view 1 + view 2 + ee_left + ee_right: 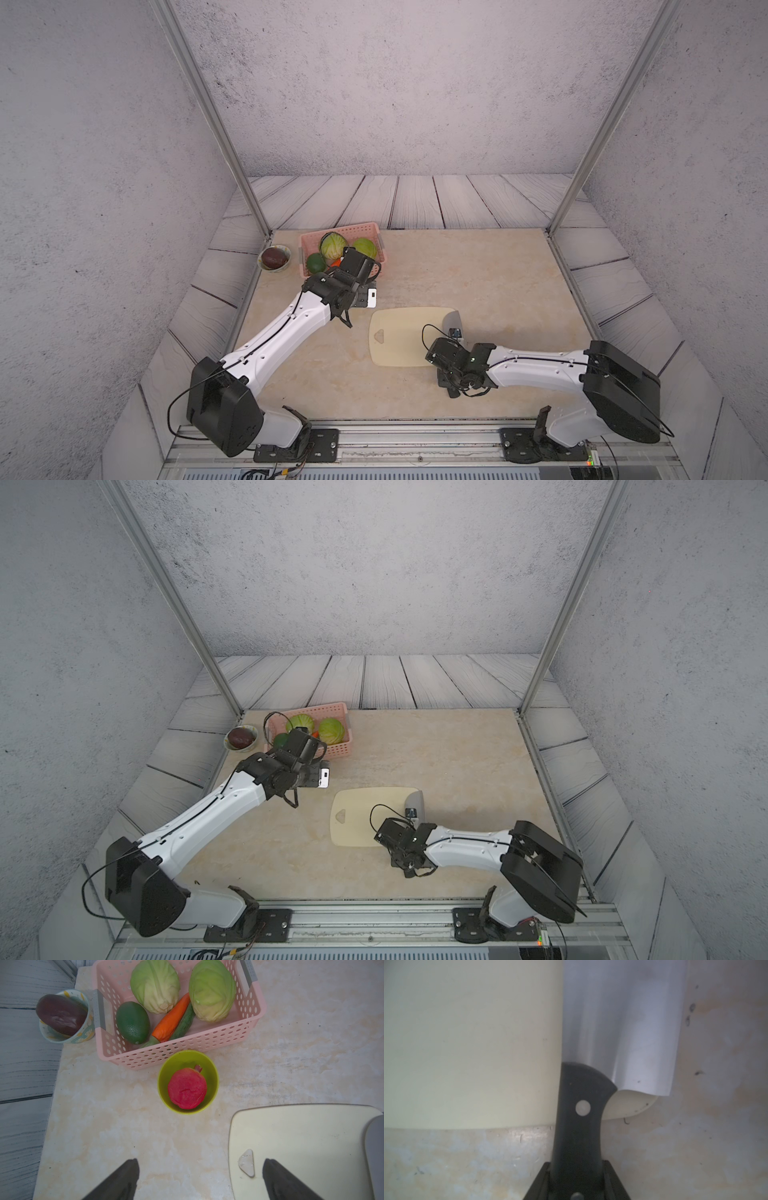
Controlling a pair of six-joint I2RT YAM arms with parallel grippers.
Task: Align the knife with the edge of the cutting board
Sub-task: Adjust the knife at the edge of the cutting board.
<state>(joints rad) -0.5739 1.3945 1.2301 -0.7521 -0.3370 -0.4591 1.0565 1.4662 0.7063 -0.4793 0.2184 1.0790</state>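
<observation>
Knife point(623, 1022) lay along one short end of cutting board point(467, 1043), its blade overhanging that edge, its handle clamped by right gripper point(577, 1180), left gripper point(199, 1169) spread wide, pink basket point(187, 1043) held two cabbages point(154, 985), avocado point(133, 1022), carrot point(172, 1018), cucumber point(185, 1022), green bowl point(166, 1076) held pomegranate point(187, 1088), patterned cup point(83, 1034) held purple fruit point(60, 1014)

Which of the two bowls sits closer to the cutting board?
The lime-green bowl holding the red pomegranate, between the pink basket and the cutting board. The patterned bowl with the dark purple vegetable stands at the basket's far end.
</observation>
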